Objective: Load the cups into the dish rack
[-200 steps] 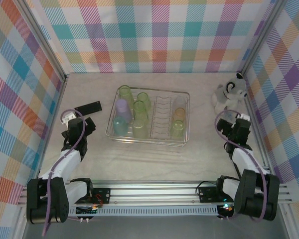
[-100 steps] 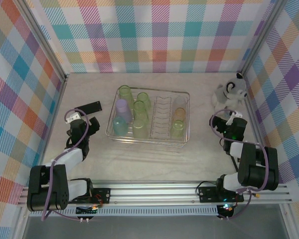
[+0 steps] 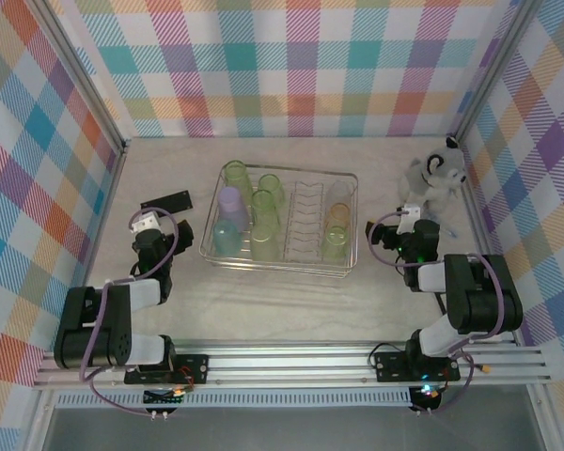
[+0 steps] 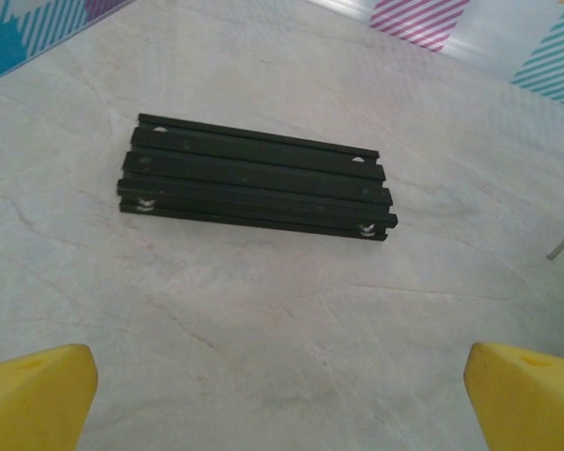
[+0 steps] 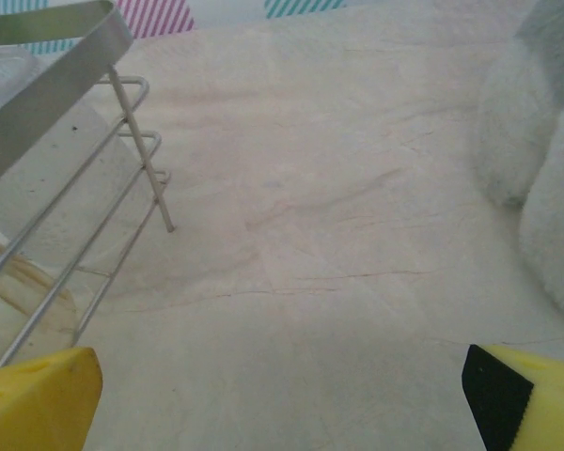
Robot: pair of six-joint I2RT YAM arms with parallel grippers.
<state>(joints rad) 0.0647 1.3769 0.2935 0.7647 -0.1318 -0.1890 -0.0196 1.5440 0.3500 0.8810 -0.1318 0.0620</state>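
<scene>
The silver wire dish rack stands mid-table with several translucent cups in it: green ones, a lavender one, a teal one and an orange one. My left gripper rests low, left of the rack and open, its yellow fingertips wide apart over bare table. My right gripper lies low just right of the rack, also open with nothing between its fingertips. In the right wrist view the rack's wire corner is at the upper left.
A black slotted bar lies flat ahead of the left gripper, also visible from above as the bar. A grey-and-white plush toy sits at the back right, close to the right gripper. Plaid walls enclose the table.
Both arms have moved mostly sideways. The right gripper slid left toward the rack. The left gripper shifted slightly right and toward the black bar. Both stayed open.
</scene>
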